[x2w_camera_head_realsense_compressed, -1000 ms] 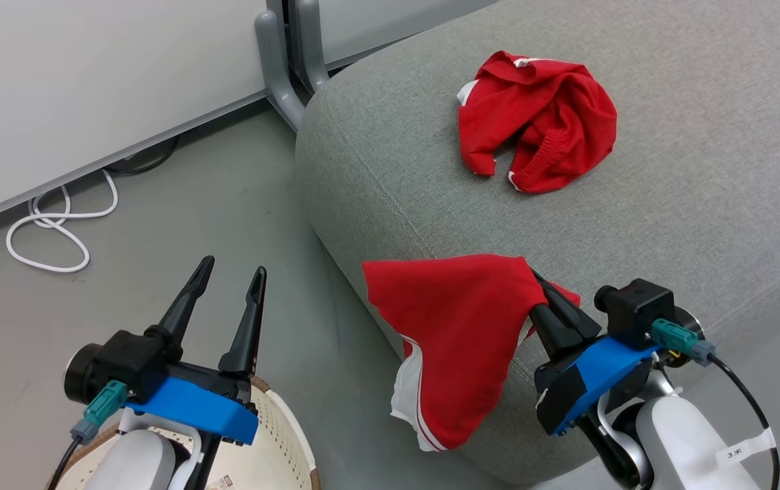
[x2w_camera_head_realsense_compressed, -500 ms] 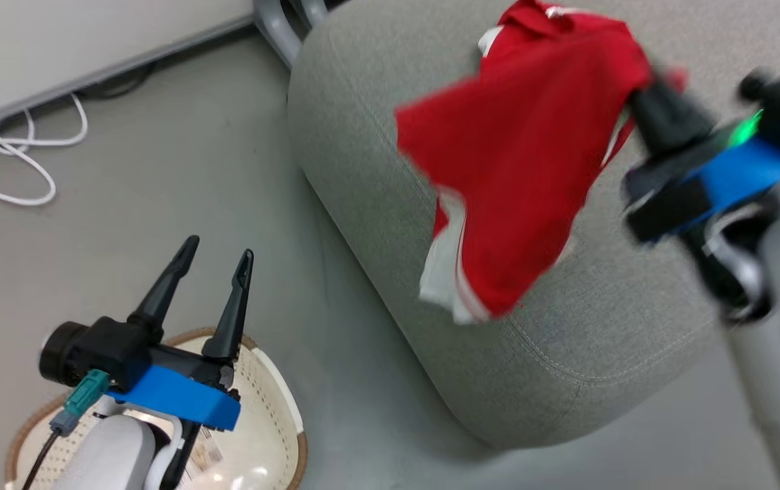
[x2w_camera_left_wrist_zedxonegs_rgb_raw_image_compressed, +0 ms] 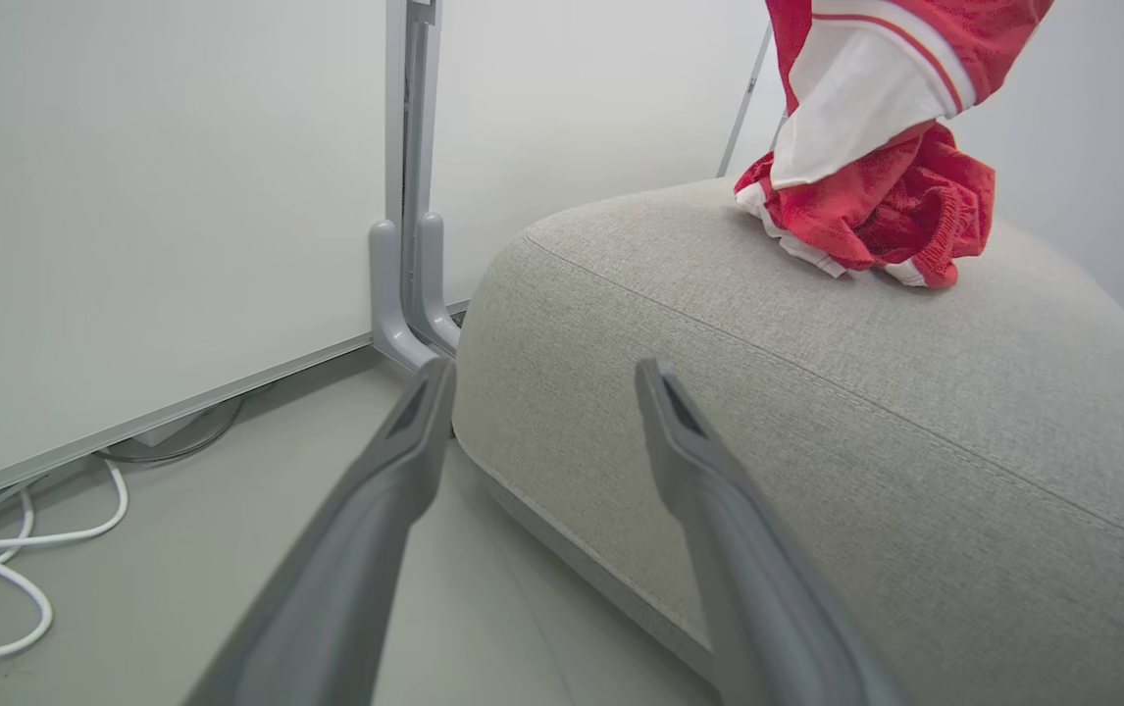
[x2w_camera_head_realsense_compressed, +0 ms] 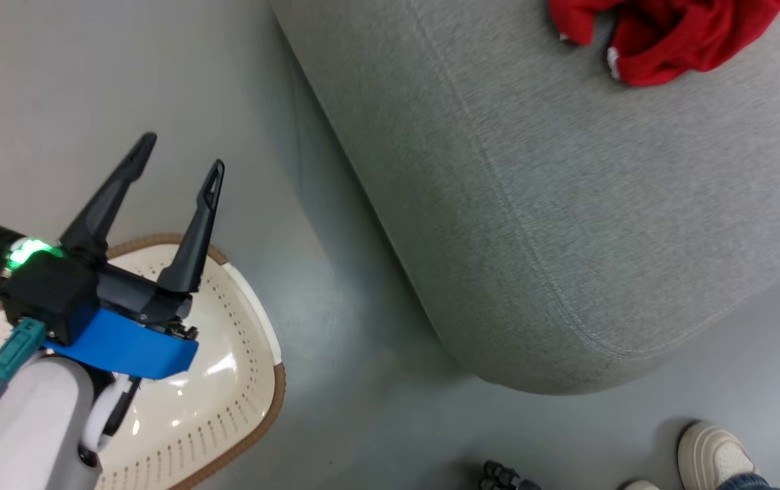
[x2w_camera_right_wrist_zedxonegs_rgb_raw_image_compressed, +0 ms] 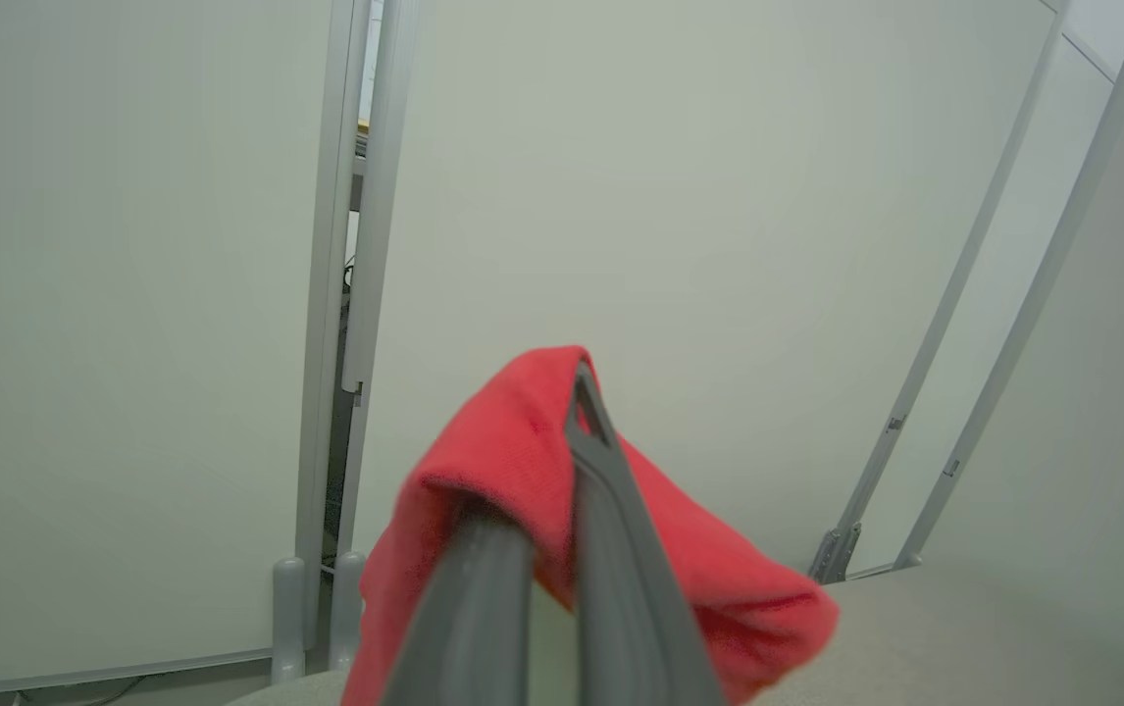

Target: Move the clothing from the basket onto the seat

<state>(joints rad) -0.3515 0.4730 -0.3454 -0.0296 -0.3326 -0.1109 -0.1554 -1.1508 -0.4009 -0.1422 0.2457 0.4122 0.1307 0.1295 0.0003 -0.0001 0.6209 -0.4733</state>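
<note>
My right tool is clamped shut on the second garment, hanging it just over the first garment on the far seat. My left tool stands wide and empty above the basket. This looks like the last placing step. Next I'd lower the garment and let go.

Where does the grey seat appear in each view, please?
Head view: seat, upper right, covering much of the picture.
Left wrist view: seat, centre to lower right.
Right wrist view: seat, a strip at bottom right.
Shared landmark: the crumpled red garment lying on it, head and left wrist views.
</note>
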